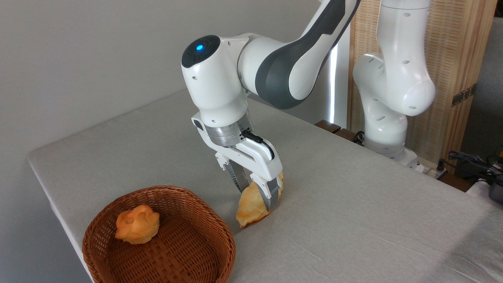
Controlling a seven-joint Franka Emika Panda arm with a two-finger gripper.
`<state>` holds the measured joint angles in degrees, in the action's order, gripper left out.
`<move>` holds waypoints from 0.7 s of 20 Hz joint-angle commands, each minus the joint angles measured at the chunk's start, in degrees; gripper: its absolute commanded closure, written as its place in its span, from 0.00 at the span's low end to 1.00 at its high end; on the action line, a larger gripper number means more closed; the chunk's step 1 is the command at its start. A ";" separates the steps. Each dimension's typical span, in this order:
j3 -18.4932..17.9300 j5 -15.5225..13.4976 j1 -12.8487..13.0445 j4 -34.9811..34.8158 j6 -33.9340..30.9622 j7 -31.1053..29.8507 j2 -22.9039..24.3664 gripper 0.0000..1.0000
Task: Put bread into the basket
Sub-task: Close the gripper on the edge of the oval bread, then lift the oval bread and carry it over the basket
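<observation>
1. Nearest the camera, at the lower left, sits one round shallow brown woven wicker basket (pixel 165 239) on the table's front-left corner.
2. Inside it, towards its left side, lies one small round orange-brown bun (pixel 137 224), resting on the woven floor.
3. One long, leaf-shaped pale golden pastry with a bumpy top, the bread (pixel 251 207), is just to the right of the basket, outside its rim. Whether it touches the cloth cannot be told.
4. One two-finger gripper (pixel 257 188) is open around the bread's upper half: a ridged grey finger shows on the left of the pastry and a white one (pixel 271 192) crosses its front, but the jaws are not yet closed on it.
5. One white and grey robot arm (pixel 251 74) reaches down from the upper right to the gripper, with a blue light glowing on its wrist joint.
6. One pale grey cloth-covered table (pixel 353 196) carries everything.
7. Further right, the arm's white base column (pixel 393 90) stands at the table's far edge, before a wooden slatted screen (pixel 456 59).
</observation>
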<state>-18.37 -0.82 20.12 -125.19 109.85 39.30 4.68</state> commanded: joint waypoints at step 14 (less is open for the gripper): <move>1.57 1.08 0.62 4.06 -4.12 1.04 5.96 0.51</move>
<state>-18.25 -0.79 20.16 -123.89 107.96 39.96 7.83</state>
